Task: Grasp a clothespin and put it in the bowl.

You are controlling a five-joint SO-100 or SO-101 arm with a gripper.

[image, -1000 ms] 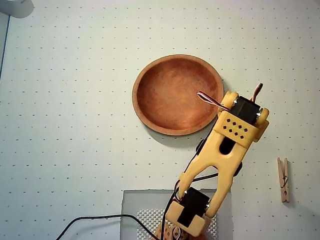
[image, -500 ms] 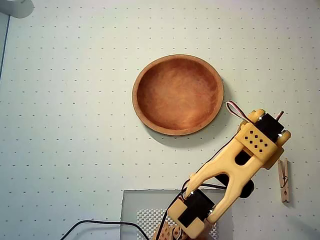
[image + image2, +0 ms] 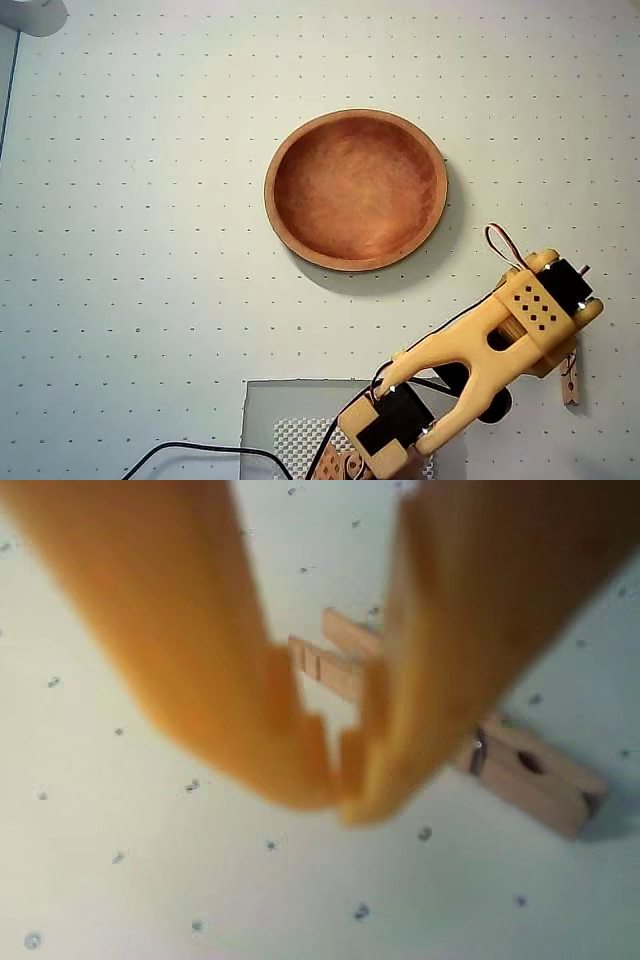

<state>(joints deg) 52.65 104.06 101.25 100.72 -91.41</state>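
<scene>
- Clothespin [image 3: 530, 770] lies flat on the dotted tabletop [image 3: 130, 250], at the right edge in the overhead view, long axis near vertical there, partly under the yellow arm [image 3: 490, 340].
- In the wrist view it runs diagonally, upper left to lower right, spring coil towards the lower right.
- Hand [image 3: 340, 780] sits above it, tips nearly touching, closed on nothing.
- Bowl [image 3: 300, 240] is empty, well apart, up and left in the overhead view.
- Nothing lies between clothespin and bowl but bare tabletop.
</scene>
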